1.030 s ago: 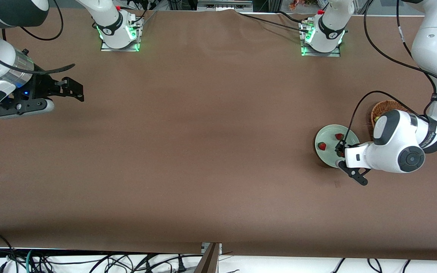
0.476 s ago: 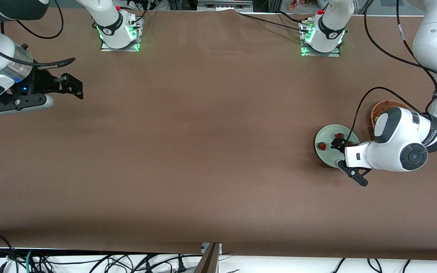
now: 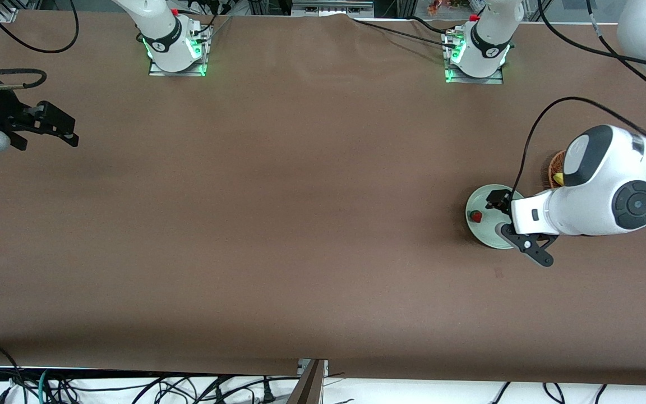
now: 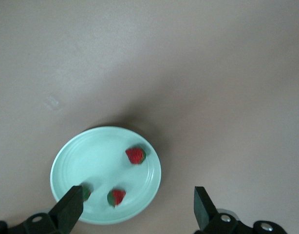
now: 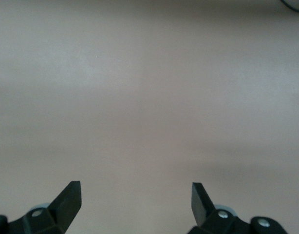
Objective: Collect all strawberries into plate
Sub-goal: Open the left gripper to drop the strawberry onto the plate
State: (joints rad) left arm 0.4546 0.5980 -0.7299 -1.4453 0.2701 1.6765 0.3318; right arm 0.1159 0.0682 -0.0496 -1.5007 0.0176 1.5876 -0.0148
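The pale mint-green plate (image 3: 480,230) lies toward the left arm's end of the table. In the left wrist view the plate (image 4: 91,156) holds three strawberries: one (image 4: 135,155) lies apart, one (image 4: 116,196) is near the rim, and one (image 4: 85,191) is partly hidden by a fingertip. The front view shows only one strawberry (image 3: 475,215); the arm hides the others. My left gripper (image 3: 501,215) hovers over the plate, open and empty, also in its wrist view (image 4: 137,207). My right gripper (image 3: 59,128) is open and empty above bare table, as its wrist view (image 5: 135,200) shows.
A brown wicker basket (image 3: 552,168) stands beside the plate, mostly hidden by the left arm, with something yellow (image 3: 557,179) in it. The two arm bases (image 3: 176,50) (image 3: 475,56) stand along the table's edge farthest from the front camera.
My left gripper has risen from the plate, open, and a strawberry it was at now lies on the plate. My right gripper has drawn back toward its end of the table.
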